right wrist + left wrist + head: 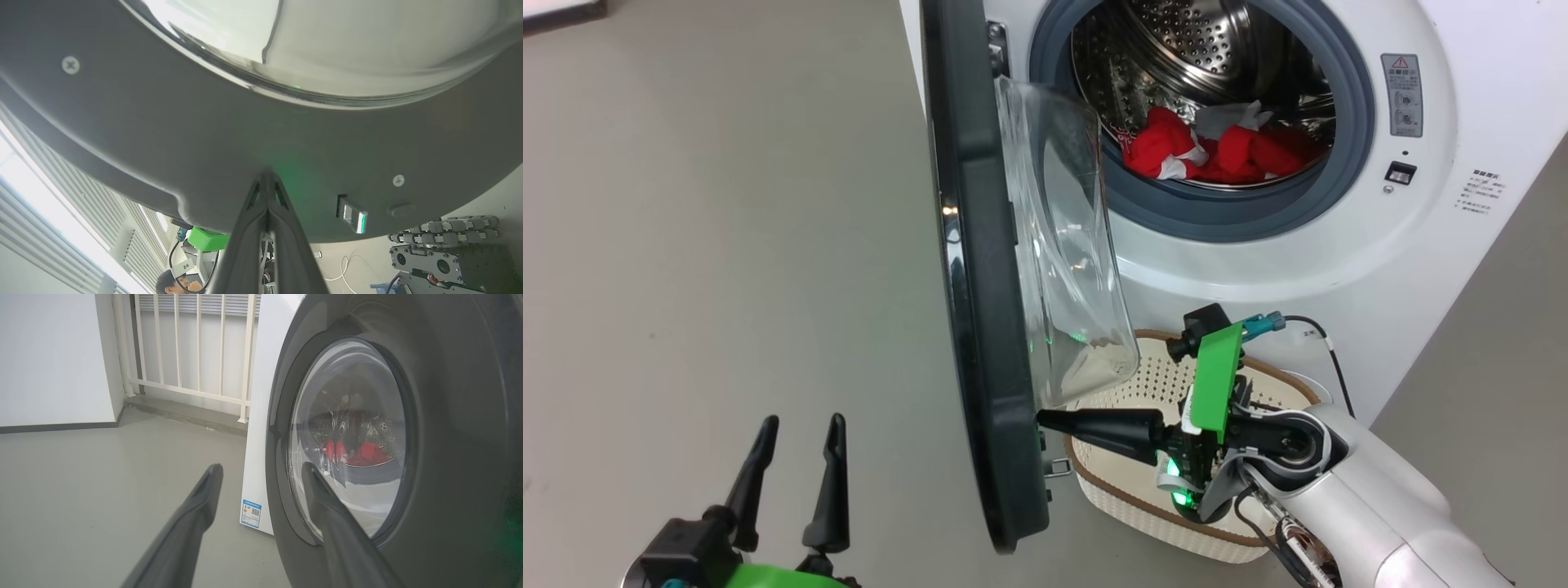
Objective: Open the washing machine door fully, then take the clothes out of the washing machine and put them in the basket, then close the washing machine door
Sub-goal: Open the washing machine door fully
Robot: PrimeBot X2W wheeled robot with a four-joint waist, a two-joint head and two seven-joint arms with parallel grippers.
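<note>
Left claw [802,420] is hanging wide open and empty, low over the grey floor [727,245], on the outer side of the washing machine door [980,327] and apart from it. In its wrist view the claw [262,467] is pointing at the door's [449,416] glossy black rim and clear window.

Right claw [1045,419] is sitting pinched tight with nothing between the fingers. Its tip is pressing on the inner side of the door, low on the dark rim. In the right wrist view the closed tips [266,175] are meeting the door's [204,143] dark plastic just below the window bulge.

The door is standing open, edge-on in the head view. The clothes [1217,155], red with white bits, are lying in the steel drum of the washing machine [1258,269]. They are also showing red through the glass [363,453].

The basket [1143,384] is sitting on the floor against the machine front, under the opening. My right arm is reaching over it.

Writing:
- A grey warning sticker [1401,94] with a red triangle is sitting right of the opening, text too small to read.
- Small print [1480,192] is sitting further right, unreadable.
- A blue label [250,513] is sitting low on the machine (code square on it, nothing legible).
- A white cable tag [182,267] is reading "2" plus a blurred mark.
</note>
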